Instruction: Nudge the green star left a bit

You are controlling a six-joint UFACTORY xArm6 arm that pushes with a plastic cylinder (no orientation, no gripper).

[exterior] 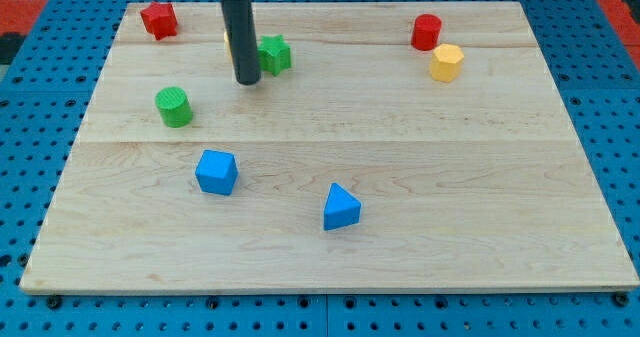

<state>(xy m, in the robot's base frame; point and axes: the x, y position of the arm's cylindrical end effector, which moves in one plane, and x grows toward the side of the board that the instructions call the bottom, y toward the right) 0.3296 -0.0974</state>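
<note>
No brand marks, labels or readable writing are showing anywhere, just a pale wooden board (400,177) lying on a blue pegboard surface (30,157) with a red strip along the view's top corners. The arm is carrying no hand or jaws, so there is nothing spread, pressed together or pinching; it is ending in a dark rod, and my tip (247,80) is resting on the board just beside the green star (274,54), at about 8 o'clock from it, with the rod shaft overlapping the star's left edge in this view; actual contact cannot be told. The green star is sitting near the board's top edge, left of centre. A sliver of yellow is peeking out behind the rod's left side, too hidden to name. The red star (158,19) is sitting well apart at 10 o'clock from the tip, in the board's top-left corner. The green cylinder (174,107) is lying at 8 o'clock from the tip, clear of the leftward path. The blue cube (216,172) is sitting near 6 o'clock, the blue wedge-like block (341,207) at 5 o'clock. The red cylinder (427,32) and yellow hexagon (447,62) are sitting close together far off at 3 o'clock.
</note>
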